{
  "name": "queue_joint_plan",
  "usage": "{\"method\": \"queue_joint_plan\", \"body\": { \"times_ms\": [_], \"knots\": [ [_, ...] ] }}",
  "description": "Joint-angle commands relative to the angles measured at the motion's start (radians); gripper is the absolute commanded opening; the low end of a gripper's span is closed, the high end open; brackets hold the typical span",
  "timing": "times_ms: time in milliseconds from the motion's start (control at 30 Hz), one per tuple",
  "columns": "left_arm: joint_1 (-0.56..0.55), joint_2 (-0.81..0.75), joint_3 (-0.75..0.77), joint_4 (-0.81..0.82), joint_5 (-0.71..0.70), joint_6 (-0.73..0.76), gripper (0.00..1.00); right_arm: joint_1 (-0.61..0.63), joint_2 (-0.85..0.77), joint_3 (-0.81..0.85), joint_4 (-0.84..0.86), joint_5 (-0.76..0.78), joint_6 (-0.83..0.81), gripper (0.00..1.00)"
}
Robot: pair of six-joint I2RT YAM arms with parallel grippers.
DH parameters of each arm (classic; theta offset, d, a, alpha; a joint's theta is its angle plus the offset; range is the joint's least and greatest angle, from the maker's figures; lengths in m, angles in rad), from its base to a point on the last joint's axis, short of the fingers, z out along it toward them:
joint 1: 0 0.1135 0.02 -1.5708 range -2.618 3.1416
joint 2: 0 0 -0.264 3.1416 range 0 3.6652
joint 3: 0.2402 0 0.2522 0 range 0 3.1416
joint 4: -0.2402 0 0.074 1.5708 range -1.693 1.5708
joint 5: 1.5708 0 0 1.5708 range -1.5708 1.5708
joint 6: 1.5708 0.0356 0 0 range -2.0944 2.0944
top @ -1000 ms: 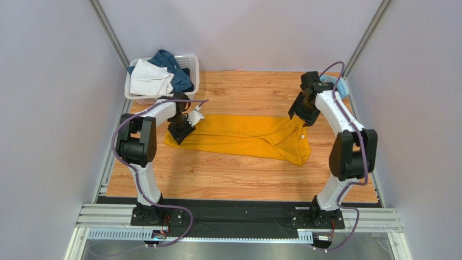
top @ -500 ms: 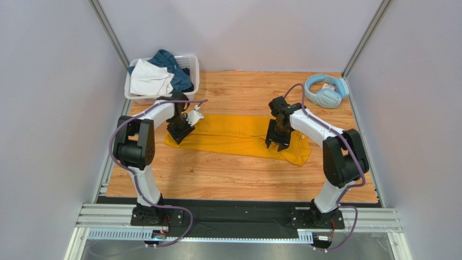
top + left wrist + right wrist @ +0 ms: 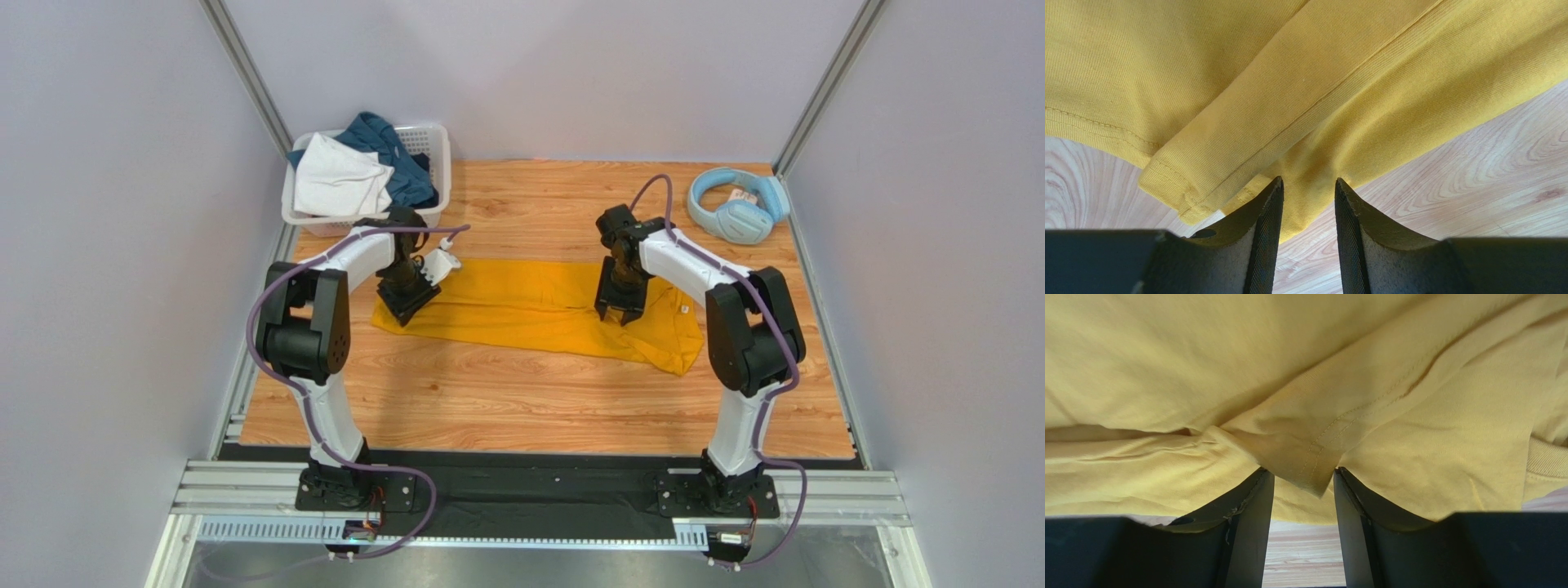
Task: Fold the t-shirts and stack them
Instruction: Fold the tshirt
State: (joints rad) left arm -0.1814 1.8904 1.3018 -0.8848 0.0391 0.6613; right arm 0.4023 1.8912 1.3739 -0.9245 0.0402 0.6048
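Locate mustard-yellow t-shirt (image 3: 528, 316) on table (image 3: 491, 410), laid out as a long band, long axis running left to right, roughly mid-table. Locate left pincer (image 3: 409, 300) at left end of band and right pincer (image 3: 617, 306) over right part, short of the far right tip. Take each end as nearest to the arm on its own side. As a judgement only, expect next a lift or fold of both ends, turning on cloth lying directly between the jaws, not beside them.

Read left wrist view for left pincer (image 3: 1307, 184): part open around a bunched corner of the shirt, hem just beside the jaws. Read right wrist view for right pincer (image 3: 1303, 474): jaws straddling a stitched hem fold; cannot tell whether clamped or merely around it.

Use overhead view for what wrist views omit: white garment (image 3: 337, 178) and teal garment (image 3: 395, 150) heaped in basket (image 3: 439, 165) at far left corner, well apart from the band; headphones (image 3: 734, 206) at far right corner.
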Motion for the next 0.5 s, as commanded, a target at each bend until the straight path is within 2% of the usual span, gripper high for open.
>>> {"method": "queue_joint_plan", "body": {
  "times_ms": [0,300,467],
  "knots": [
    [0.008,-0.051,-0.021,0.01,-0.013,0.026,0.43,-0.011,0.038,0.1,-0.007,0.043,-0.02,0.45],
    [0.036,-0.082,-0.061,0.021,-0.007,0.043,0.42,-0.052,0.149,0.247,-0.014,0.066,-0.059,0.43],
    [0.045,-0.088,-0.073,0.018,-0.004,0.047,0.42,-0.08,0.272,0.456,-0.062,0.086,-0.088,0.43]
  ]
}}
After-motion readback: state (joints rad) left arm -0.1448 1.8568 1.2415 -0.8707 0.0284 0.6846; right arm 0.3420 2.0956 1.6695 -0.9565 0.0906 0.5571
